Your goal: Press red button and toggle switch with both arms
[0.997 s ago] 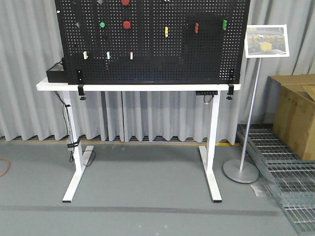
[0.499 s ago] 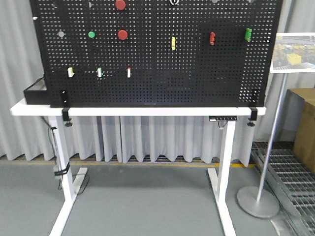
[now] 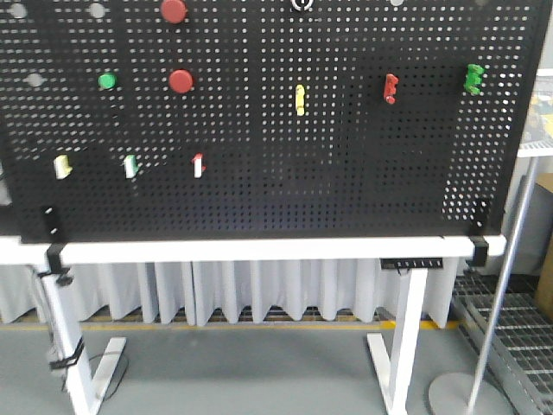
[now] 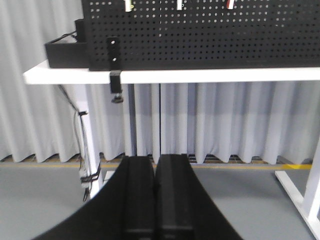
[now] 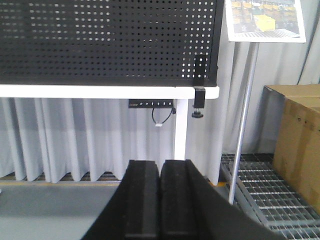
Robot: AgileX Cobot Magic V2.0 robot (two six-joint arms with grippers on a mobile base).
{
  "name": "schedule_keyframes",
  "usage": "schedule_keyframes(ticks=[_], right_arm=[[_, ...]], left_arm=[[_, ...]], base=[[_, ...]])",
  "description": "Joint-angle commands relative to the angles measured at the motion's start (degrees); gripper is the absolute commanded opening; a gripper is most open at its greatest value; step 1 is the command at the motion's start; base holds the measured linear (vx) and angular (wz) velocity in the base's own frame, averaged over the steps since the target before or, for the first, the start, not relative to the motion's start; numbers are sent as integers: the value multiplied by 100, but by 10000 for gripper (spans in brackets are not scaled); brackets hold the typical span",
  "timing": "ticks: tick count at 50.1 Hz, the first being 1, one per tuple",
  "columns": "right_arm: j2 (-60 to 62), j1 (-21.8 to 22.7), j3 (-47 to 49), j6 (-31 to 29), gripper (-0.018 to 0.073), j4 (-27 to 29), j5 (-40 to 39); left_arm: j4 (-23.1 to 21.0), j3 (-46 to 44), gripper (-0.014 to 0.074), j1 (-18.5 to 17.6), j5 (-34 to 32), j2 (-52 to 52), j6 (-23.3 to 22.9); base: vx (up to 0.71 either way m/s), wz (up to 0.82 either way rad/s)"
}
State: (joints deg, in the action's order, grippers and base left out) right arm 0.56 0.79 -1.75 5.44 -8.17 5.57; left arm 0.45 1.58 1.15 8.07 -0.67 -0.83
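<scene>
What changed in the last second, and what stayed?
The front camera moved closer to the black perforated pegboard, which now fills about the upper half of the frame. Nothing was grasped or released. The bright red pronged toggle switch keeps its place on it. The black left gripper and right gripper have shut, empty jaws.

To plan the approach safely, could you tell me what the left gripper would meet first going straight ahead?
The shut left gripper points below the white tabletop, so the grey curtain behind it seems first, though depth is unclear.
</scene>
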Motion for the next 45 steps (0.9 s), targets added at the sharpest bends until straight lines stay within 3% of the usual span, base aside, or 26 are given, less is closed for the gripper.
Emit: schedule_keyframes(ticks=[1, 45], right_arm=[[93, 1, -66, -37, 0, -61, -448], [93, 1, -66, -37, 0, -61, -448]], left_arm=[[-45, 159, 1, -8, -479, -32, -12], [-45, 159, 1, -8, -479, -32, -12]], base=[[48, -7], [32, -1]])
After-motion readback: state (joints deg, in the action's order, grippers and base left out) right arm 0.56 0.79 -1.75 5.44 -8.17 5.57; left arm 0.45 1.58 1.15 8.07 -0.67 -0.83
